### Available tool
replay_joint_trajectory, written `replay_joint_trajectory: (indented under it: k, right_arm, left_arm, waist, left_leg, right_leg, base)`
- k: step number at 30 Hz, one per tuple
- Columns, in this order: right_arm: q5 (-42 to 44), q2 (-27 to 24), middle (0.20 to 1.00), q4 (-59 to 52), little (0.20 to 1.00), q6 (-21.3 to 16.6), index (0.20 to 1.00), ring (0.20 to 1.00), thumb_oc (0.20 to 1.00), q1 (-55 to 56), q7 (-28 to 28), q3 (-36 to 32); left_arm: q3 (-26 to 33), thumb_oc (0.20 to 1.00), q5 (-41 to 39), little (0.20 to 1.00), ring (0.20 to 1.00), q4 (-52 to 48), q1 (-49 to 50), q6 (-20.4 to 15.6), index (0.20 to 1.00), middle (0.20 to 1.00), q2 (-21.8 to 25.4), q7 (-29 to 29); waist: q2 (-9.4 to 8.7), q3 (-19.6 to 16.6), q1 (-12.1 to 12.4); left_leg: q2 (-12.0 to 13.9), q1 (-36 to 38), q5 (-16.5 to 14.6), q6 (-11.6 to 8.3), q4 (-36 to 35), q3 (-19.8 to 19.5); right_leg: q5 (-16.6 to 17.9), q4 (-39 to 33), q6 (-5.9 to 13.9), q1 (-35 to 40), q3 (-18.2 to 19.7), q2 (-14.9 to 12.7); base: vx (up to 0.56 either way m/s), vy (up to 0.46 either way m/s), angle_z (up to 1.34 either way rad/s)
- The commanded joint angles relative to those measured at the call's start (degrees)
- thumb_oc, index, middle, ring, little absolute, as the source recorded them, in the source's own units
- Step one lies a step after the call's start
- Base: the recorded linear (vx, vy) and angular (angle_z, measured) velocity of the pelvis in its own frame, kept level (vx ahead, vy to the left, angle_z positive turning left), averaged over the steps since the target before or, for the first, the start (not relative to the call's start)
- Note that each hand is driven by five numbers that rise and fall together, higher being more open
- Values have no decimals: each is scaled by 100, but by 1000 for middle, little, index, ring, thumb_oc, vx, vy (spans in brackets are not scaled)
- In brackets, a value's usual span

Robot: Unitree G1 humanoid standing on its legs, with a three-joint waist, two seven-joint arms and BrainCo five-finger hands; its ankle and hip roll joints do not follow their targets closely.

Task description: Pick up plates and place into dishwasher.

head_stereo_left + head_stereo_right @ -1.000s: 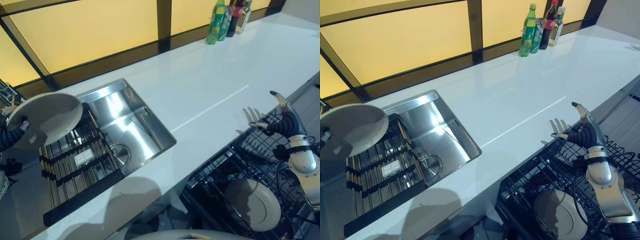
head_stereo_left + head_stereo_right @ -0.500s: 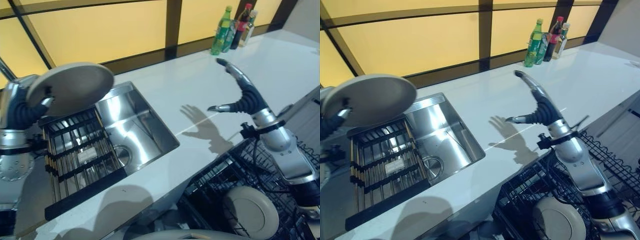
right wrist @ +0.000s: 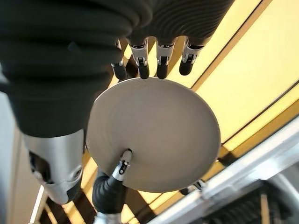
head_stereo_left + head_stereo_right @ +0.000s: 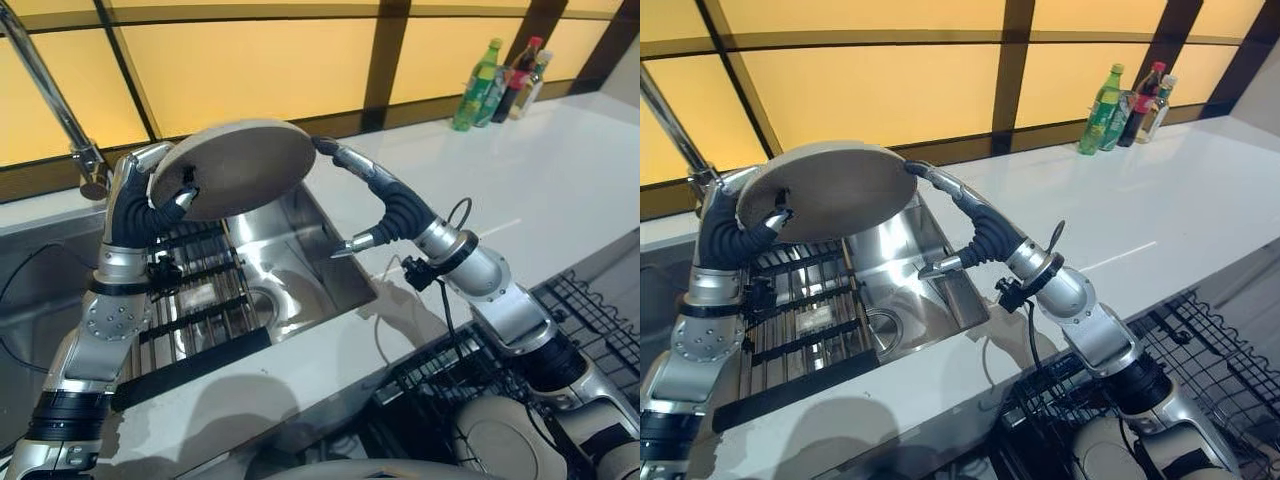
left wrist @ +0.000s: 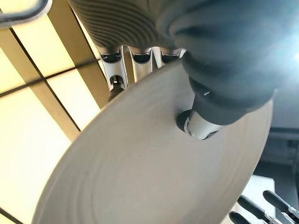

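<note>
Our left hand (image 4: pixel 140 205) holds a grey plate (image 4: pixel 232 168) above the sink (image 4: pixel 300 260), pinching it at the rim: the thumb presses on the underside, seen in the left wrist view, and the fingers (image 5: pixel 117 70) lie behind the far face. The plate sits tilted, its underside turned toward the camera, over the boundary between the slatted rack (image 4: pixel 195 310) and the bare steel basin.

Our right hand (image 4: pixel 375 205) reaches in from the other side. Its fingers (image 4: pixel 335 155) are stretched out, and their tips meet the plate's edge opposite the left hand; its thumb (image 4: pixel 352 245) juts out below, apart from the plate. In the right wrist view those fingers line the plate's rim without curling round it, so this hand is spread wide and grips nothing.

Below the counter (image 4: pixel 560 170), at the lower right, the black wire dishwasher rack (image 4: pixel 590 310) is pulled out, and 1 plate (image 4: pixel 510 440) already lies in it, partly hidden by our right arm. We cannot tell whether that plate is flat or leaning.

At the back of the counter, against the yellow panels (image 4: pixel 250 70), stand 3 bottles (image 4: pixel 500 80) close together, 1 of them green. A tap (image 4: pixel 50 100) rises at the sink's left.
</note>
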Motion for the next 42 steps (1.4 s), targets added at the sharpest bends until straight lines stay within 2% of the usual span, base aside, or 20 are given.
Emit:
replay_joint_trajectory:
  k: [1,4,8,11,15,22,30,37,42]
  right_arm:
    - [289,116,1000,-130,1000,-79,1000,1000,1000,-803,-58,427]
    - [252,207,1000,-155,1000,-106,1000,1000,1000,-876,-83,492]
    - [146,203,1000,-206,1000,-53,1000,1000,1000,-876,-156,474]
    - [133,113,1000,-201,1000,-80,1000,1000,1000,-797,-240,378]
    - [92,38,1000,-194,1000,-103,1000,1000,1000,-672,-303,250]
    - [-86,-43,1000,-125,1000,-100,1000,1000,1000,-422,-557,-97]
    - [-165,-39,1000,-141,1000,-211,1000,1000,1000,-82,-747,-467]
    - [-18,-88,1000,-191,1000,-182,1000,1000,1000,-13,-459,-529]
    - [-288,-184,1000,-169,1000,38,1000,1000,1000,-155,-232,-250]
  left_arm:
    - [-584,200,59,200,200,-181,-775,-349,200,200,201,-73]
    - [-656,200,-232,200,200,-258,-761,-426,200,200,181,-400]
    - [-728,200,-484,200,200,-604,-615,-568,200,200,196,-1144]
    - [-748,200,-512,200,200,-819,-441,-818,200,200,297,-1575]
    - [-701,200,-639,200,200,-911,-253,-884,200,200,422,-1775]
    - [-453,200,-505,200,200,-798,88,-1008,200,200,468,-1589]
    - [-221,200,-265,200,200,-682,222,-1005,200,200,454,-1222]
    - [-277,200,-174,200,200,-718,94,-1129,200,200,436,-1183]
    - [-383,200,-128,200,200,-899,-130,-1318,200,200,518,-1169]
  waist:
    - [-18,-360,269]
    - [-8,-347,334]
    - [15,-318,410]
    - [28,-274,468]
    - [50,-240,500]
    - [81,-233,534]
    - [162,-219,380]
    - [158,-230,305]
    - [125,-249,326]
  left_leg:
    - [-295,-407,171,232,-41,-287]
    - [-351,-459,165,259,13,-364]
    - [-372,-519,160,277,83,-407]
    - [-384,-558,159,279,117,-448]
    - [-396,-574,168,280,124,-472]
    - [-422,-561,209,287,66,-511]
    - [-393,-545,195,301,84,-405]
    - [-389,-537,185,299,95,-380]
    - [-406,-530,205,293,71,-431]
  right_leg:
    - [-1040,1031,245,209,-308,-374]
    - [-1040,1054,243,198,-331,-381]
    - [-1050,1074,225,207,-352,-381]
    - [-1033,1076,208,214,-398,-389]
    - [-1002,1064,205,232,-440,-415]
    - [-954,1006,190,297,-501,-424]
    - [-954,1039,197,236,-403,-436]
    - [-938,1006,205,240,-367,-443]
    - [-937,1000,220,260,-407,-452]
  base:
    - [-20,-14,9]
    - [-26,-1,8]
    - [-21,3,11]
    - [-33,-9,10]
    - [-28,-10,5]
    - [-5,-1,0]
    - [0,0,0]
    - [0,0,0]
    - [0,0,0]
